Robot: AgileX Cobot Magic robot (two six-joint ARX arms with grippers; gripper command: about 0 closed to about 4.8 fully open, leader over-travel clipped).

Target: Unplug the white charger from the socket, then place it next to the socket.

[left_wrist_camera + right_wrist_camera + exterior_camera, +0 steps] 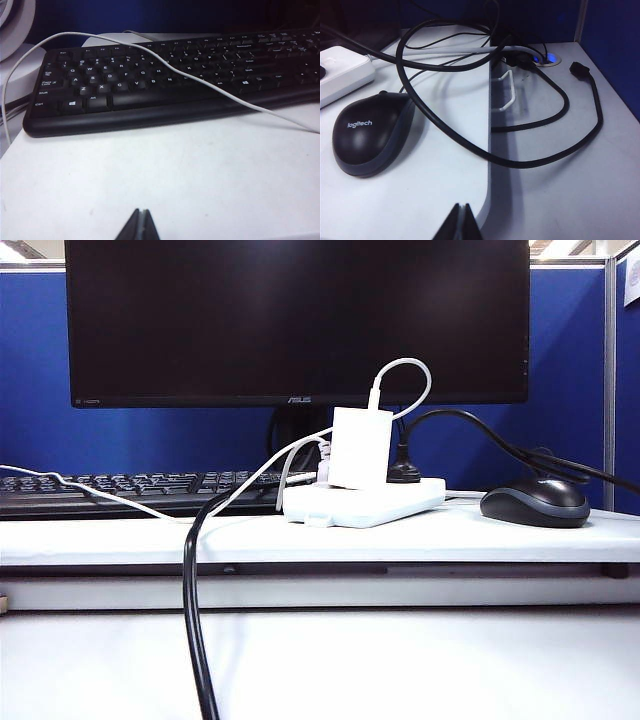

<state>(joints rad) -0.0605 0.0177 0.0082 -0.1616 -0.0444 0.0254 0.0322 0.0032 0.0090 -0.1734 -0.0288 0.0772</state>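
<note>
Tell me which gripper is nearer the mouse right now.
Right. The right gripper, shut, sits just short of the mouse; the left gripper, shut, faces the keyboard, far across the desk.

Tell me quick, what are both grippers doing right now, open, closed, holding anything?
Left gripper: closed, empty, above the desk before the keyboard.
Right gripper: closed, empty, near the mouse.

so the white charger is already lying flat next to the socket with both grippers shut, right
Not quite: the white charger stands upright, plugged into the socket, as the exterior view shows. The left gripper and right gripper are indeed shut, away from it.
</note>
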